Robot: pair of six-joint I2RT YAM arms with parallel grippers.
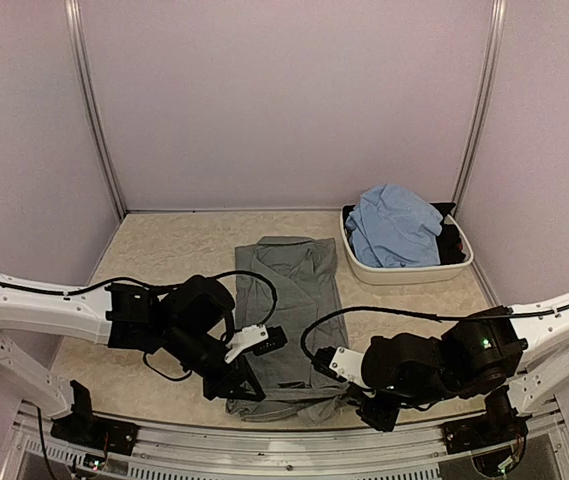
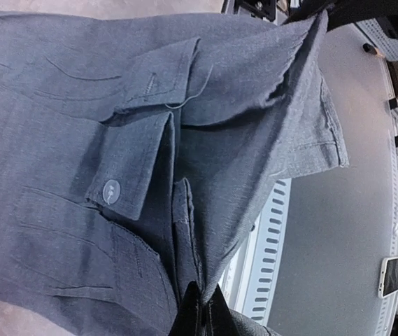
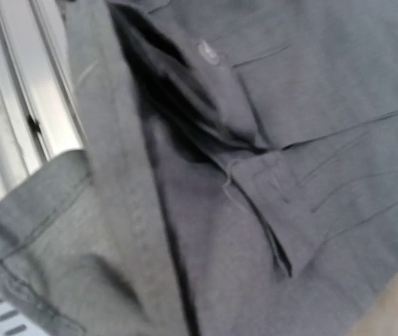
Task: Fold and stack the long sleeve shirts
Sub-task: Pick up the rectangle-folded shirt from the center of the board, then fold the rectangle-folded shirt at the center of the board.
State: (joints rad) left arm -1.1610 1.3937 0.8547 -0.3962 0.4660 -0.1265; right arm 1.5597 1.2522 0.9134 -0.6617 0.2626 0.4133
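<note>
The grey shirt (image 1: 289,300) was spread collar-away in the middle of the table (image 1: 164,260), its sleeves already laid inward and its lower hem at the bottom centre of the top view. The light blue shirt (image 1: 394,225) was heaped in the white basin (image 1: 404,272) at the upper right.

The left gripper (image 1: 247,385) was seen pinched shut on the hem's left corner; in the left wrist view its dark tips (image 2: 200,311) were closed on a fold of cloth at the bottom edge. The right gripper (image 1: 352,392) was closed at the hem's right corner, where the cloth was gathered. Its own view was filled by fabric and its fingers were not shown, so that grip was judged from the other two views.

The step in hand was judged to be the bottom-to-top fold. To do it well, both corners would need to be raised together and level, the hem kept taut between them, and the cloth carried toward the collar. The tucked sleeves and the buttoned cuff (image 2: 112,190) should be left undisturbed.
</note>
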